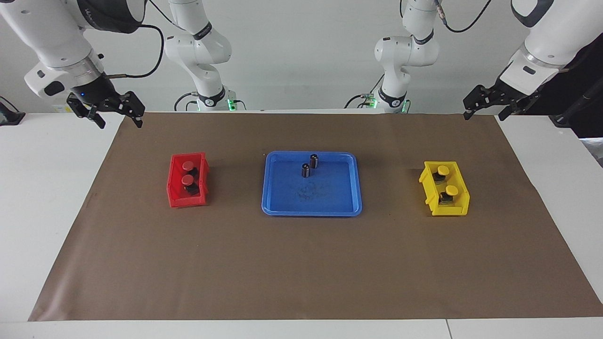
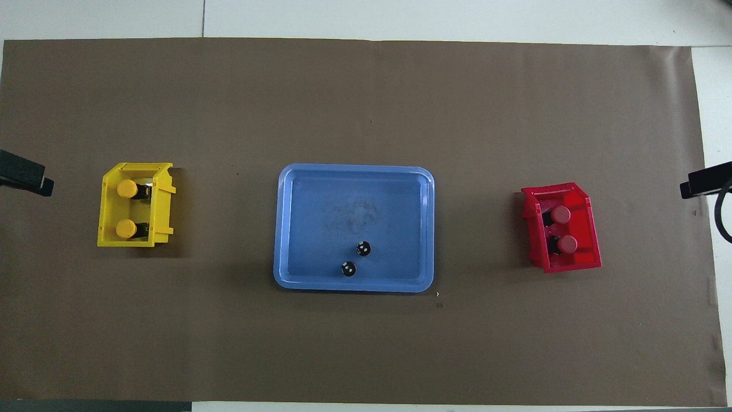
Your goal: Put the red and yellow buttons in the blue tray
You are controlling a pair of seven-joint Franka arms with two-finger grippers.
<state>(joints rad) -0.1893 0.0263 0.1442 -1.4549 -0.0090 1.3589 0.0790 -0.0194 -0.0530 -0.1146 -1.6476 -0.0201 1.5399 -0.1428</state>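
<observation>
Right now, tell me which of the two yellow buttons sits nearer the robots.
The yellow button higher in the facing view, inside the yellow bin, is nearer the robots. The other yellow button shares that bin but lies farther from them.

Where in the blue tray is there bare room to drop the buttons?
The tray floor is bare across the half farther from the robots and along both short walls. The only crowded spot: two dark cylinders standing by the rim nearest the robots.
</observation>
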